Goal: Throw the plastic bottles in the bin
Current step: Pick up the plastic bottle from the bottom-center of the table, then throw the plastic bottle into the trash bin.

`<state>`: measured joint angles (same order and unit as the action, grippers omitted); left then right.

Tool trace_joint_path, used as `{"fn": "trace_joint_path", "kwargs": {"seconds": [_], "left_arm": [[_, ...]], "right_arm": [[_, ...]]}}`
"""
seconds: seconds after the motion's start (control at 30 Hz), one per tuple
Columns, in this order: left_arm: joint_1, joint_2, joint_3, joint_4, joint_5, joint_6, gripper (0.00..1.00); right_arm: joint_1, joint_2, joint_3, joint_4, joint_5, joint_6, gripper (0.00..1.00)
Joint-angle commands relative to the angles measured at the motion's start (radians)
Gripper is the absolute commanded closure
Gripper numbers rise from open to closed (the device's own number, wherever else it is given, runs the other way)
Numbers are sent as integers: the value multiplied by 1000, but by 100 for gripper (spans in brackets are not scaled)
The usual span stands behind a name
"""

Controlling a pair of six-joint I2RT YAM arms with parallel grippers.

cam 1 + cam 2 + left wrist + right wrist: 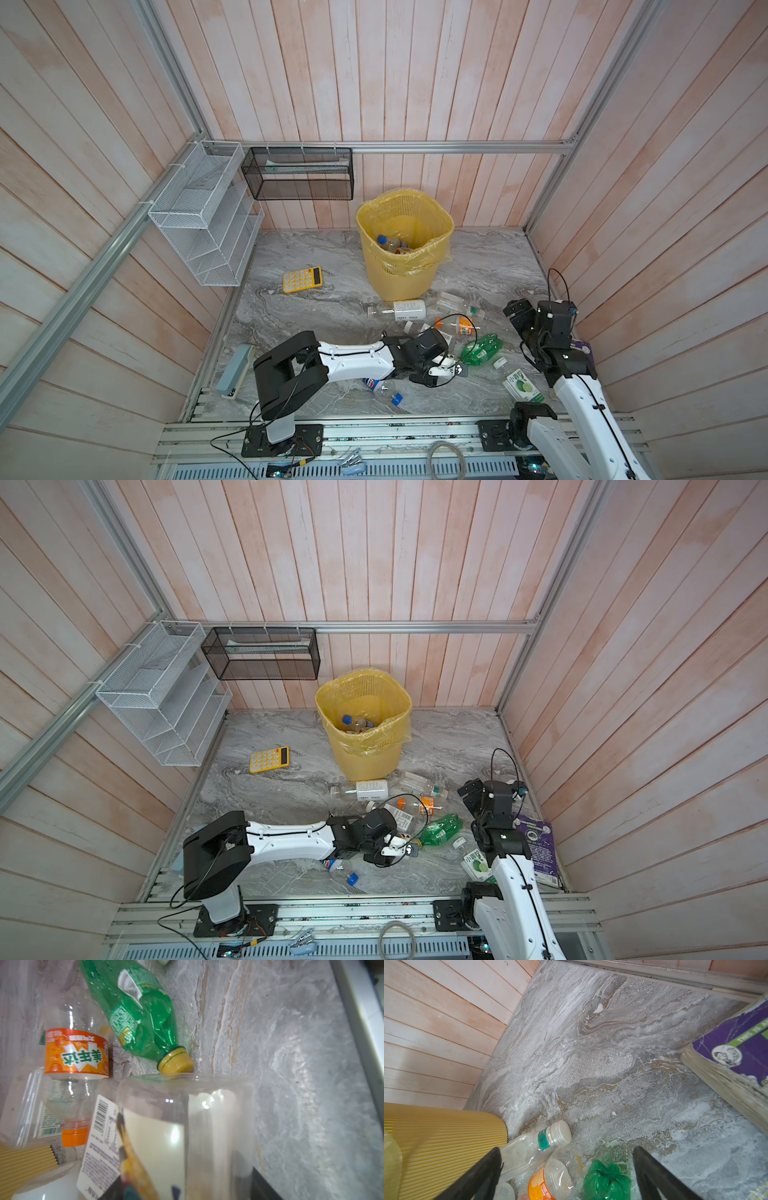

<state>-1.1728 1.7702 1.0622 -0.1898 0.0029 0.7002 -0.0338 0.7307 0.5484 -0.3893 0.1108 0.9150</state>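
Left gripper (441,369) low at lower centre, jaws round a clear bottle (187,1126); whether clamped, cannot tell. Right gripper (566,1148) spread, empty. Loose bottles (409,309) lie just below the bin (399,286) at centre frame.

Robot lab mock-up: pale pink plank walls (374,83) framed by silver aluminium extrusion bars (457,146), grey marble-print floor (332,299) mid-frame, slotted metal mounting base (374,436) along the bottom edge.

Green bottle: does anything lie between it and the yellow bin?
Yes: an orange-label bottle and a white-label bottle lie between the green bottle and the bin. Lifted over them, nothing visible blocks the way.
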Motion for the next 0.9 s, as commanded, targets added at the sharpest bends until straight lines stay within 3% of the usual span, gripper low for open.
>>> {"fn": "trace_joint_path", "kwargs": {"seconds": [0.0, 0.37, 0.63, 0.77, 0.87], "left_arm": [[-2, -73, -19, 61, 33, -57, 37], [47, -327, -41, 198, 54, -213, 41], [144, -517, -15, 404, 1, -300, 41], [203, -552, 14, 556, -21, -353, 40], [300, -541, 56, 654, 15, -439, 40]], "right_arm": [[-4, -14, -10, 3, 15, -11, 1], [-4, -22, -16, 46, 5, -20, 1], [-4, -20, -21, 105, -29, -61, 1], [-4, -21, -26, 137, -55, -76, 1], [-5, -19, -31, 156, -71, -79, 1]]}}
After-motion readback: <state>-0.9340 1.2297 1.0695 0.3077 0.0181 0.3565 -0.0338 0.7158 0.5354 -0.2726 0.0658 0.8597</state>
